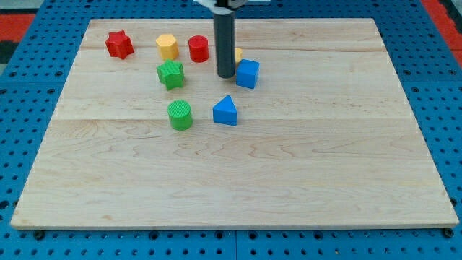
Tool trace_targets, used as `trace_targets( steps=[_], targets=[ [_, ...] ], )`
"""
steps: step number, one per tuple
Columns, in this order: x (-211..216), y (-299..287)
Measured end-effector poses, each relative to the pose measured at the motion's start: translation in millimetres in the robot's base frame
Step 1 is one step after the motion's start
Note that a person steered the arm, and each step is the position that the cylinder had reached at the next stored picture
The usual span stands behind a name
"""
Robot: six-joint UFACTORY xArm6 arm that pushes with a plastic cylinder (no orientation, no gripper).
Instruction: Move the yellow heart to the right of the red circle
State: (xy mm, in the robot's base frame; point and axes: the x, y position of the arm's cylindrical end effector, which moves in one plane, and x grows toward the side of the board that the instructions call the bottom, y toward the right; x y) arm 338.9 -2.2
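Note:
The yellow heart (238, 54) is mostly hidden behind my rod, only a sliver showing at the rod's right edge, to the right of the red circle (198, 48). My tip (226, 75) rests on the board just below the heart, between the red circle and the blue cube (247, 74), close to the cube's left side.
A red star (119, 44) and a yellow hexagon (167, 47) lie at the view's top left. A green star (171, 74), a green cylinder (180, 115) and a blue triangular block (225, 111) lie below them.

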Motion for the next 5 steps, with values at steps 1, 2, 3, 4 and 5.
trace_targets(
  steps=[1, 2, 3, 4, 5],
  targets=[
    [-9.0, 6.2],
    [-17.3, 6.8],
    [-22.6, 7.2],
    [-23.5, 8.6],
    [-23.9, 8.6]
  ],
)
